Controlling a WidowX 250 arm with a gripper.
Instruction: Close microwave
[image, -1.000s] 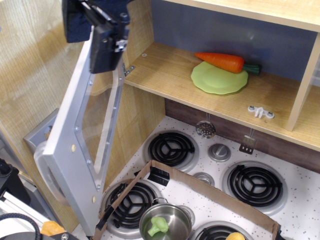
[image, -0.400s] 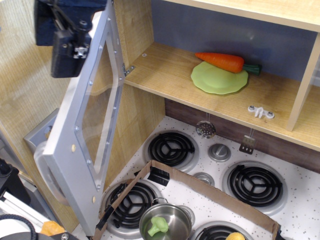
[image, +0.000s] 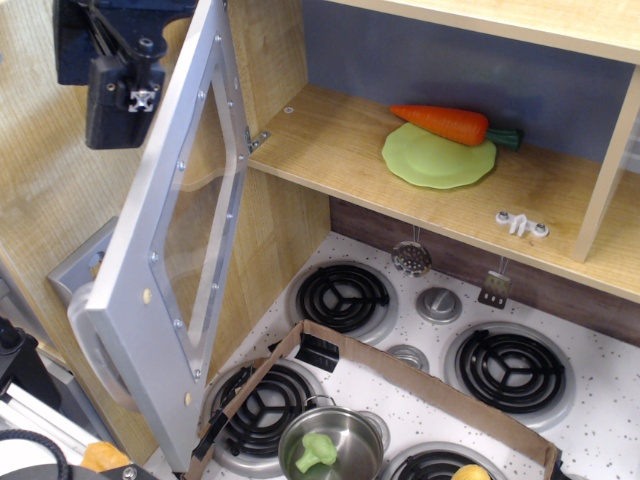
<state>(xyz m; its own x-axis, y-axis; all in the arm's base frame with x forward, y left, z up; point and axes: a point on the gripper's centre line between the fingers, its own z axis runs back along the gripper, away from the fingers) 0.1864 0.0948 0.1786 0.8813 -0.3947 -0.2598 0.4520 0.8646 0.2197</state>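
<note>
The microwave is light wood with visible grain, its door matt silver-grey plastic around a clear, faintly reflective window. The gripper looks like black matt plastic or metal (hard to tell which). A small pot is shiny steel. The cooktop surface is smooth, speckled white. The carrot and plate look like matt plastic.

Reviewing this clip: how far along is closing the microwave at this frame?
Nothing looks done yet: the microwave door stands wide open, swung out to the left, leaving the wooden compartment with its green plate and carrot exposed. In hand: the claw sits at the door's outer face near its top edge; contact can't be confirmed. Left: swinging the door fully across the opening.
</note>
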